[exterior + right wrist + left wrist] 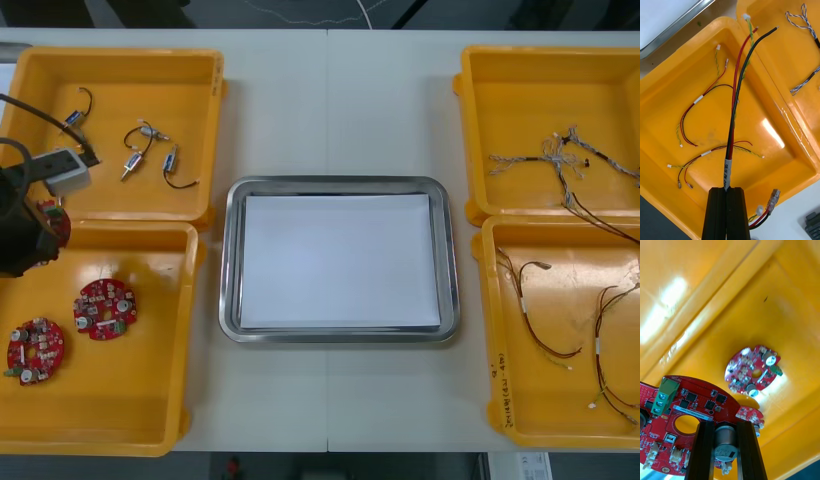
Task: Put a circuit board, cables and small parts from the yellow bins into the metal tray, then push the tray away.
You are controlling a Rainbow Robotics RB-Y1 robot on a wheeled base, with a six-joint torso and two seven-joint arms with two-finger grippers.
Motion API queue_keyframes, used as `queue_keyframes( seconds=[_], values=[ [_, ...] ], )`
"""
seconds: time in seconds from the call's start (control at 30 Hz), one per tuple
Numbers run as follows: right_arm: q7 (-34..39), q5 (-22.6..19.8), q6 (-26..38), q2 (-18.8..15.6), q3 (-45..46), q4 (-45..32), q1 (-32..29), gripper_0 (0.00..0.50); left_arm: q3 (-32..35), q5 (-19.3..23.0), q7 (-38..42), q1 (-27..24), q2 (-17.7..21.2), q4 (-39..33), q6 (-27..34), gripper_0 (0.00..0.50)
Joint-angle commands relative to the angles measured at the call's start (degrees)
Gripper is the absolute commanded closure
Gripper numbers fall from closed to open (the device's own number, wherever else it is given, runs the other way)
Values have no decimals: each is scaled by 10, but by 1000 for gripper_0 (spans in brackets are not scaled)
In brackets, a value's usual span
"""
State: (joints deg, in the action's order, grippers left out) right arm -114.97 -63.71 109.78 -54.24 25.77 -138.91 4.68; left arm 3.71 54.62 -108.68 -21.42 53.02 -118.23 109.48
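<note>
Two loose boards lie in the front view's lower-left yellow bin; the metal tray sits at centre. Right wrist view: the right gripper pinches a red and black cable. Left wrist view: the left gripper clasps a red circuit board.

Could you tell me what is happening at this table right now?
Both arms are picking from the yellow bins. The left end effector is shut on a round red circuit board, held above the near left bin, where two more boards lie. The right end effector grips a cable over the near right bin. The metal tray between the bins holds nothing yet.
</note>
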Motion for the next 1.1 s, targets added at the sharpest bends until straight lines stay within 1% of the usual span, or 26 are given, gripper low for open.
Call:
queue_keyframes(
  seconds=[0.03,0.17,0.27,0.37,0.47,0.5,0.53,0.63,0.77,0.93,1.0,1.1],
  values=[
    [9,-5,2,-21,-16,-13,23,500,-66,6,10,-79,15,-17,5,499],
    [5,-11,2,-21,-20,-14,27,500,-110,7,45,-119,-4,-17,5,498],
    [2,-17,2,-21,-20,-15,27,500,-145,4,73,-150,-26,-17,5,498],
    [-1,-23,2,-21,-20,-16,28,500,-181,-5,103,-178,-52,-17,5,499],
    [-3,-27,2,-21,-20,-17,28,500,-227,-28,137,-214,-88,-16,5,499],
    [-3,-28,2,-21,-20,-17,28,500,-236,-32,141,-220,-94,-15,5,499],
    [-3,-29,2,-21,-20,-17,28,500,-251,-39,150,-232,-107,-9,5,499],
    [-4,-33,2,-21,-20,-17,28,500,-275,-43,167,-257,-140,12,5,498],
    [-5,-35,2,-21,-20,-17,28,500,-300,-51,175,-281,-180,38,5,500],
    [-7,-37,2,-21,-20,-17,27,500,-328,-64,189,-294,-215,61,5,500],
    [-8,-37,2,-21,-20,-17,27,500,-341,-65,205,-296,-219,66,5,498],
    [-7,-38,2,-21,-20,-17,27,500,-367,-59,239,-297,-220,68,-16,498]
  ],
)
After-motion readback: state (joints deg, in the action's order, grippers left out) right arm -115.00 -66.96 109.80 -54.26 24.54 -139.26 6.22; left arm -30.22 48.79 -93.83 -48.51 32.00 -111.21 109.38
